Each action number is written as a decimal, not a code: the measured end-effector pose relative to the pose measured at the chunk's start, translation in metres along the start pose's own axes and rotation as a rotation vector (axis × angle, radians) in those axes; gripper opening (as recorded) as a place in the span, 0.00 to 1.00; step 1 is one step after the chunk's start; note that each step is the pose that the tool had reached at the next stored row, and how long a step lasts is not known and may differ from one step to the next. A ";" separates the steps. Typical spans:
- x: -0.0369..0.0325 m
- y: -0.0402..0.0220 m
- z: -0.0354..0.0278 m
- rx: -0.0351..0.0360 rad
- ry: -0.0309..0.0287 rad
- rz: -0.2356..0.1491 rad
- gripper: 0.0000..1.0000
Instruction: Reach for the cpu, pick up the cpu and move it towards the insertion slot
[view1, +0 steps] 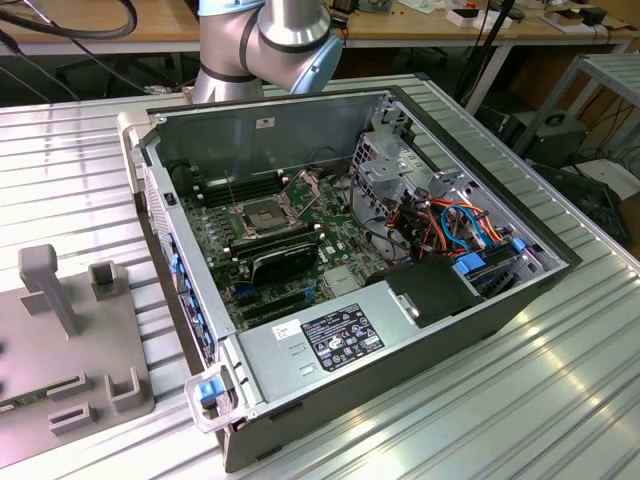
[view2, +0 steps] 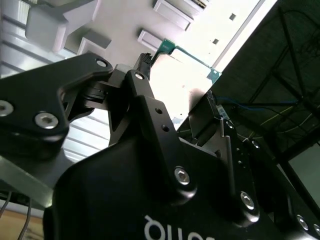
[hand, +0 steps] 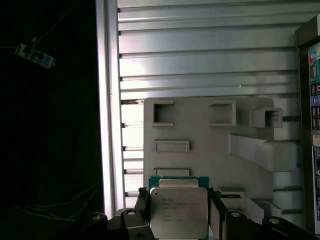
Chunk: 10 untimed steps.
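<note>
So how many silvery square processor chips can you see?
1. The silvery square chip is at the black gripper, against the pale grey plate, in the first wrist view. Others may be hidden.

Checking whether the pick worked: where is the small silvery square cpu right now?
In the first wrist view, the small flat silvery cpu is held between the fingers of the black gripper, in front of the pale grey fixture plate.

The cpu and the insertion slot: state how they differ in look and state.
The cpu shows a pale, solid metal face; the insertion slot has a dark centre inside a silver frame. The cpu is clamped in the tool, the grey fixture behind it; the insertion slot sits fixed on the green motherboard, its bracket raised. Both are square.
</note>
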<state>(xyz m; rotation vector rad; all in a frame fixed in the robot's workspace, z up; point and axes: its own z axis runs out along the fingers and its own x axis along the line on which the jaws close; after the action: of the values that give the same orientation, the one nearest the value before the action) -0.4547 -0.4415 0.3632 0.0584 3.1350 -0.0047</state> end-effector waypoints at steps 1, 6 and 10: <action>0.0000 0.0000 -0.0028 0.0000 -0.0001 0.000 0.55; -0.0001 -0.0001 -0.0184 -0.0001 0.0000 0.000 0.55; -0.0002 -0.0001 -0.0299 -0.0001 0.0001 0.000 0.55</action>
<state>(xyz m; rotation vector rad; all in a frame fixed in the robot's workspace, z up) -0.4547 -0.4415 0.3931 0.0584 3.1350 -0.0046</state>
